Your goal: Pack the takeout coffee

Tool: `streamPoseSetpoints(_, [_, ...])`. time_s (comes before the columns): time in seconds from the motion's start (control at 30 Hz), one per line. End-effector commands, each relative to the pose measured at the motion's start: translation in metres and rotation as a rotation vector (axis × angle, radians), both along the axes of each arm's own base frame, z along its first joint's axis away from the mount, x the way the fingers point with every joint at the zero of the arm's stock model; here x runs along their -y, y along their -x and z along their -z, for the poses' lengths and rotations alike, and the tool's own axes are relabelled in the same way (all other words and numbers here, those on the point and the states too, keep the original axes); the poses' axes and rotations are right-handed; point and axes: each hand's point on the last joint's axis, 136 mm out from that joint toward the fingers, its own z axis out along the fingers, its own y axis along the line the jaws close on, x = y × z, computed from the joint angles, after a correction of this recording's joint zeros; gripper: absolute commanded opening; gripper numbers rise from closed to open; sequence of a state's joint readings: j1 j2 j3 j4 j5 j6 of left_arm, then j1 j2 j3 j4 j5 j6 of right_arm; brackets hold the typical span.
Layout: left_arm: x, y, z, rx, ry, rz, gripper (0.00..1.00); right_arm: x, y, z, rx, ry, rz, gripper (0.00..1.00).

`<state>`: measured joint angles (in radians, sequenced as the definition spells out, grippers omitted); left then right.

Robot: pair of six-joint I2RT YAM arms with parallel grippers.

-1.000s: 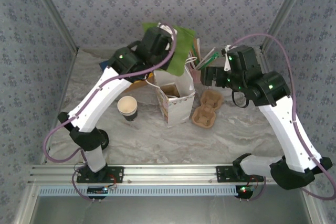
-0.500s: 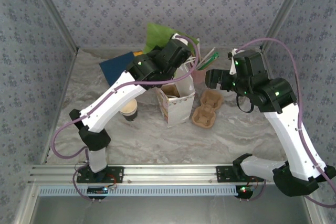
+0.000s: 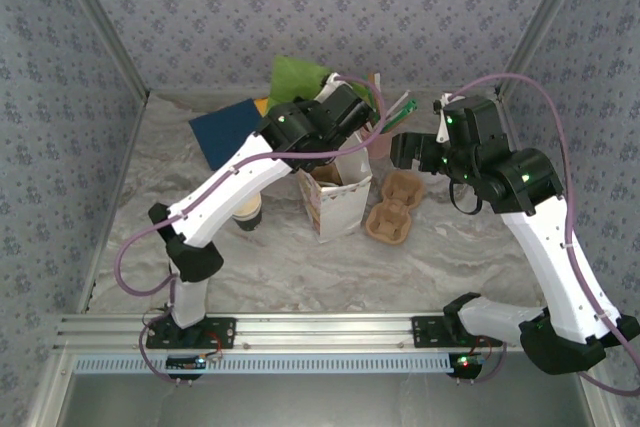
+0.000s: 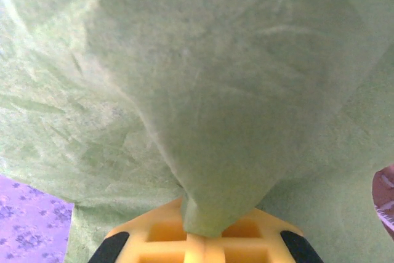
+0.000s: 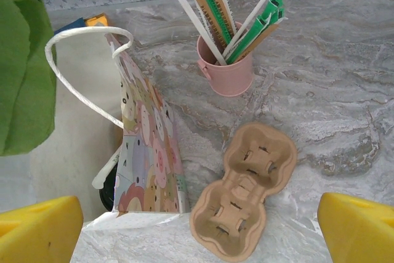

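The left gripper (image 4: pixel 197 239) is pinched tight on a crinkled green tissue sheet (image 4: pixel 203 90). The right gripper (image 5: pixel 197 231) gapes wide and holds nothing, above a moulded pulp carrier (image 5: pixel 245 184) on the marbled worktop (image 5: pixel 326 84). The takeout coffee (image 5: pixel 108 194) seems to be the dark round form inside the printed paper bag (image 5: pixel 151 146), mostly hidden.

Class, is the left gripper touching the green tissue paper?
Touching. The left wrist view shows the green tissue paper pinched in the shut left gripper.

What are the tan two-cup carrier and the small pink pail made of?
Tan two-cup carrier: likely moulded paper pulp, matte and fibrous-looking. Small pink pail: probably painted metal, smooth with a rolled rim; plastic not ruled out.
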<state>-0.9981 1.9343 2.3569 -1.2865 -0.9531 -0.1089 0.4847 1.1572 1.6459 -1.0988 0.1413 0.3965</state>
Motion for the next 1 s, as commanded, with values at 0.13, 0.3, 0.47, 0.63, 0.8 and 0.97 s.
streamPoseSetpoints(0.13, [0.010, 0.009, 0.020, -0.065, 0.032, -0.015, 0.05, 0.001, -0.001, 0.002, -0.002, -0.019, 0.011, 1.00])
streamPoseSetpoints(0.3, [0.018, 0.011, 0.029, -0.100, 0.052, -0.001, 0.37, 0.001, -0.001, 0.004, -0.007, -0.018, 0.012, 1.00])
streamPoseSetpoints(0.47, [0.021, 0.012, 0.027, -0.105, 0.077, 0.010, 0.54, 0.001, -0.003, 0.004, -0.011, -0.019, 0.012, 1.00])
streamPoseSetpoints(0.63, [0.021, 0.013, 0.015, -0.091, 0.111, 0.016, 0.58, 0.000, -0.005, 0.004, -0.012, -0.021, 0.009, 1.00])
streamPoseSetpoints(0.8, [0.023, 0.015, 0.001, -0.080, 0.176, 0.035, 0.72, -0.003, -0.007, 0.004, -0.015, -0.025, 0.001, 1.00])
streamPoseSetpoints(0.97, [0.021, 0.012, -0.004, -0.073, 0.214, 0.033, 0.81, -0.004, -0.008, 0.005, -0.017, -0.026, 0.000, 1.00])
